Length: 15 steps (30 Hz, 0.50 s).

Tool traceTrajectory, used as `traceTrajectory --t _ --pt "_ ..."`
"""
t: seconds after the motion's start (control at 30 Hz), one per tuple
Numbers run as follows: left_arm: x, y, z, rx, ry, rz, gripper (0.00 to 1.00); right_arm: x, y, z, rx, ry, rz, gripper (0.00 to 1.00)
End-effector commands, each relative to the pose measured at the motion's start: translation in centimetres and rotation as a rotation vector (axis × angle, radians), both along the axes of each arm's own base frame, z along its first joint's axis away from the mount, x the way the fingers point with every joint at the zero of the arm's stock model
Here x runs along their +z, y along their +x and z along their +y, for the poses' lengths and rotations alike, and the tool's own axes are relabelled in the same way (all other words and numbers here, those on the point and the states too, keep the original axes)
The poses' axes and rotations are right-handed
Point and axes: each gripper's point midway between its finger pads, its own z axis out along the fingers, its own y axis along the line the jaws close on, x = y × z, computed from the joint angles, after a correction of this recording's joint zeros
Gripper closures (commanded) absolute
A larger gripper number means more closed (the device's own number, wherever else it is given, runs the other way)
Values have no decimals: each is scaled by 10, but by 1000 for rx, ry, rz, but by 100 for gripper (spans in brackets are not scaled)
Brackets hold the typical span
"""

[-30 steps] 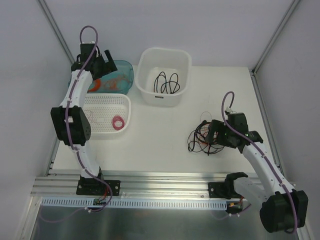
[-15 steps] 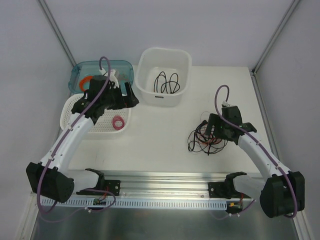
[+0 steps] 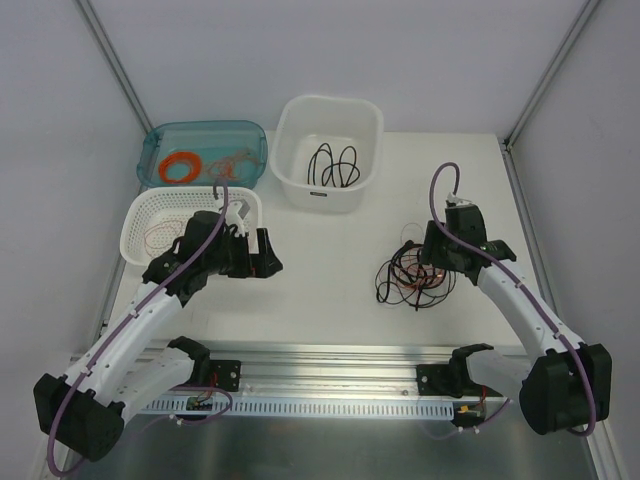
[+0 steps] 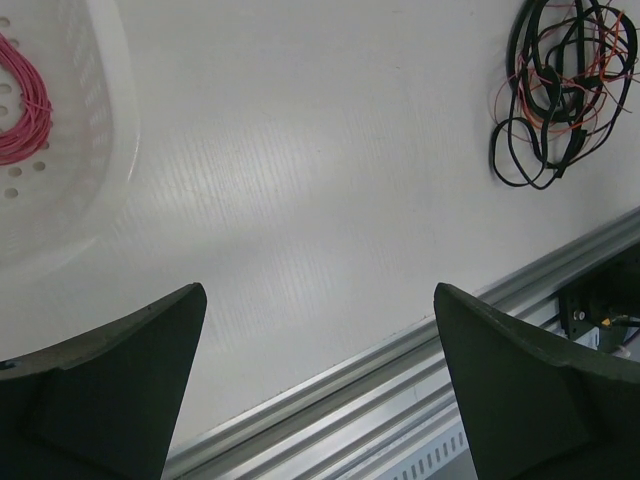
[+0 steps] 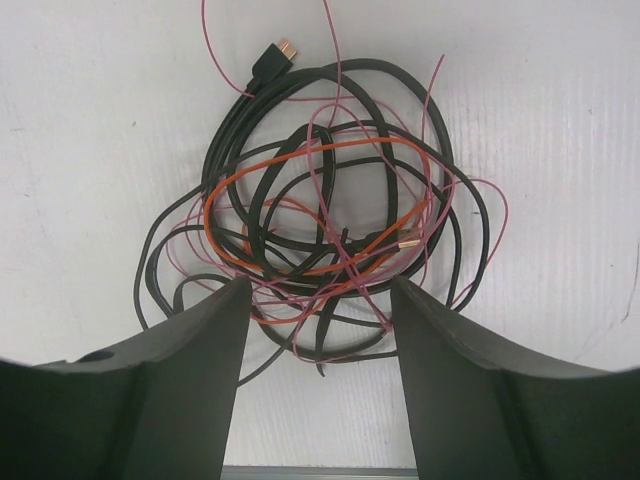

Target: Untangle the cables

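Observation:
The cables (image 3: 408, 276) lie as a loose tangle of black, orange and pink wires on the white table, right of centre. In the right wrist view the cables (image 5: 320, 210) spread just ahead of my right gripper (image 5: 320, 290), whose jaws stand apart and straddle the near strands without pinching any. From above, my right gripper (image 3: 436, 268) hovers at the tangle's right side. My left gripper (image 3: 272, 254) stands wide open above bare table beside the basket, holding nothing. The left wrist view catches the cables (image 4: 560, 90) far off at upper right, beyond my left gripper (image 4: 320, 295).
A white tub (image 3: 330, 108) at the back holds a black cable (image 3: 333, 165). A teal bin (image 3: 158, 140) holds an orange coil (image 3: 180, 165). A white perforated basket (image 3: 135, 215) sits in front of it, with a pink ring (image 4: 20, 110) inside. An aluminium rail (image 3: 320, 360) runs along the near edge.
My left arm swung from the teal bin, over the basket, down to the table right of the basket. My right gripper's jaws narrowed over the tangle.

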Motion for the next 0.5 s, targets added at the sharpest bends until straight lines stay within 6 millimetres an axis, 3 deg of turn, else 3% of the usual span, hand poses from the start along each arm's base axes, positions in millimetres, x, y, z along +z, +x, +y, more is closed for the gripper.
traceTrajectory --t 0.0,0.23,0.33,0.47 --pt "0 -7 -4 -16 -27 -2 1 13 10 1 31 -22 -45 41" --pt "-6 -7 1 -50 18 -33 1 5 11 -11 -42 -55 -51 56" --pt "-7 -9 3 -81 40 -63 1 15 11 -9 -37 -39 -86 67" --pt "-7 -10 4 -126 67 -94 1 32 10 -4 -6 -23 -104 90"
